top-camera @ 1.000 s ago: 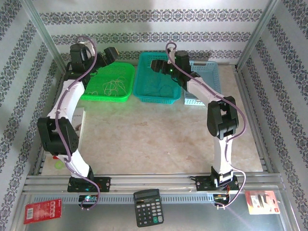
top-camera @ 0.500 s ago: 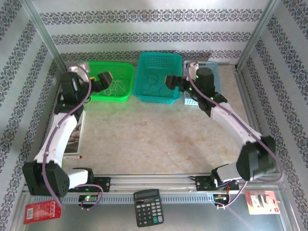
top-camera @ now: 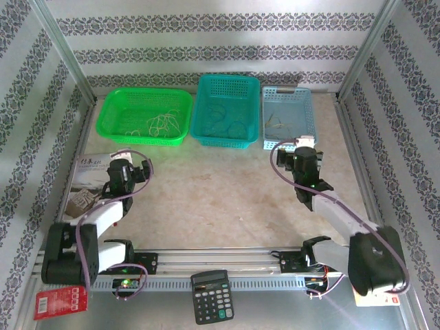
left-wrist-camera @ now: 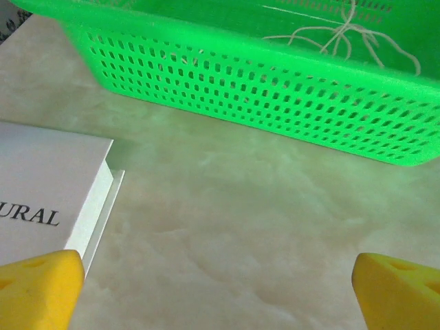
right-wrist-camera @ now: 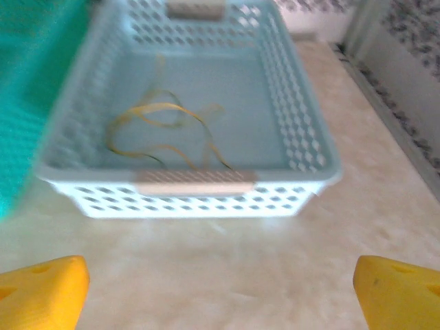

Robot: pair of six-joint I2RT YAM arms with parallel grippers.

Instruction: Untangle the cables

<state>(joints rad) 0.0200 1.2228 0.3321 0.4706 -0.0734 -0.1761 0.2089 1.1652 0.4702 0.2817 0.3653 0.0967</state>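
Left gripper and right gripper spread wide, holding nothing. Yellow cable lies ahead of right jaws, slightly left, inside blue basket.

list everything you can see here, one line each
green basket: one, green, far left of table
teal basket: one, teal, far middle
light blue basket: one, pale blue, far right
whitish cables: several, whitish, in green basket
looped cables: a few, colour unclear, in teal basket
yellow cable: count unclear, yellow, in light blue basket
book: one, white cover, left edge of table
calculator: one, black, near ledge, middle
red packet: one, red, near ledge, left
left end effector: one, yellow fingertips, open, facing green basket
right end effector: one, yellow fingertips, open, facing light blue basket
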